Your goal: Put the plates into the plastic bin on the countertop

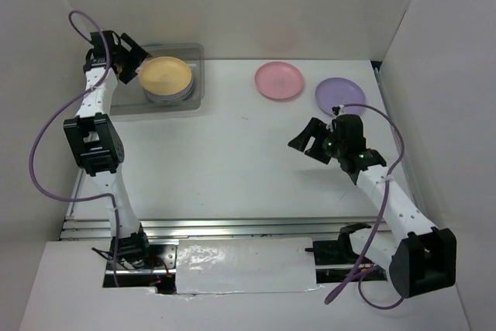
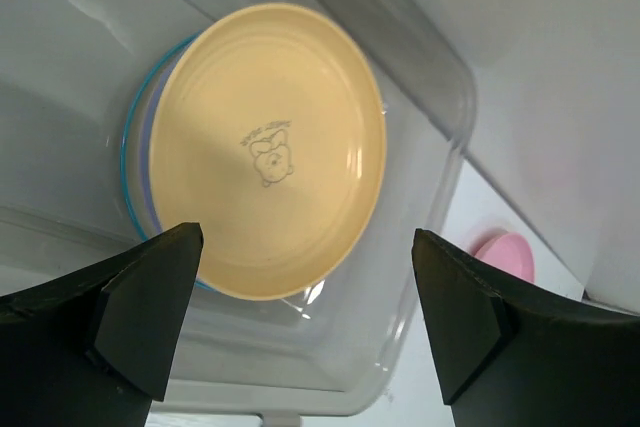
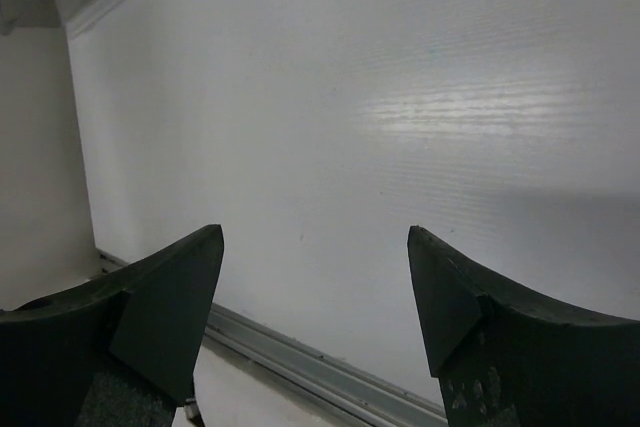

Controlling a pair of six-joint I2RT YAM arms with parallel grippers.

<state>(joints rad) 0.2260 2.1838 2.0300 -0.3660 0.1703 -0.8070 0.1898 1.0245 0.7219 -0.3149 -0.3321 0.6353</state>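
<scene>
Top view: the plastic bin (image 1: 198, 75) at upper left held a plate stack (image 1: 167, 95), with the orange-yellow plate (image 1: 165, 75) uppermost. The pink plate (image 1: 279, 81) and purple plate (image 1: 340, 94) lay apart at upper right on the tabletop (image 1: 232, 160).

Left wrist: the left fingers (image 2: 140, 317) stood wide, released, clear of the stack's edge.

Right wrist: the right fingers (image 3: 165, 302) were spread and empty over bare tabletop.

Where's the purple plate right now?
In the top view the purple plate lies far right on the countertop, just right of the pink plate, beyond the right gripper.
</scene>
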